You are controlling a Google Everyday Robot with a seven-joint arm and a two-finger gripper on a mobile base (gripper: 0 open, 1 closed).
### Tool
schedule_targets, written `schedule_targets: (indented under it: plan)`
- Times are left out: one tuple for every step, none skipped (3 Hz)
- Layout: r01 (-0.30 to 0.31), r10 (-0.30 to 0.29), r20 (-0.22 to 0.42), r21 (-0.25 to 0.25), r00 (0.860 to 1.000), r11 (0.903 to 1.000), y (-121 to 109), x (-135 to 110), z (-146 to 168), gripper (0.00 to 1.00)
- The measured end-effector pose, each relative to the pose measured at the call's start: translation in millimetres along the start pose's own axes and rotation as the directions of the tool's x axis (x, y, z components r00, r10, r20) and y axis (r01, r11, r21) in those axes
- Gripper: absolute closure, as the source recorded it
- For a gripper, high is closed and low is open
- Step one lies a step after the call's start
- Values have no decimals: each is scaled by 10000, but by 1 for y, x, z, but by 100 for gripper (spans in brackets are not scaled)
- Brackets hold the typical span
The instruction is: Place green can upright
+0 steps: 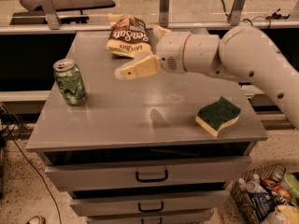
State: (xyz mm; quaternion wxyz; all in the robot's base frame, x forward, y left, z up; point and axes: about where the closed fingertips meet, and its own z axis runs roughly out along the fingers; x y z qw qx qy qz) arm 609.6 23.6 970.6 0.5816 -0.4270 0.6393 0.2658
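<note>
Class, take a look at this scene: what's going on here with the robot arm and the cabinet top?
A robot arm reaches over a grey drawer cabinet. Its gripper hovers above the top's middle, apart from the green can, which stands upright near the left edge. A chip bag lies at the back and a sponge at the right.

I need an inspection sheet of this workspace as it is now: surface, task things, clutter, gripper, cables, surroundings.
Surface: grey table top, above drawers.
Job's things: green can upright near the left edge.
Clutter: chip bag at the back; sponge front right.
Grippers: gripper hovers above the table, right of the can, not touching it.
Cables: black cable on the floor, left.
Surroundings: wire basket on the floor, lower right.
</note>
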Motion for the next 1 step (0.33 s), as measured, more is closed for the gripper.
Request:
schedule_targets:
  plan:
    - [95,-102,-153,-436,9998,9990,2,-7,-10,0]
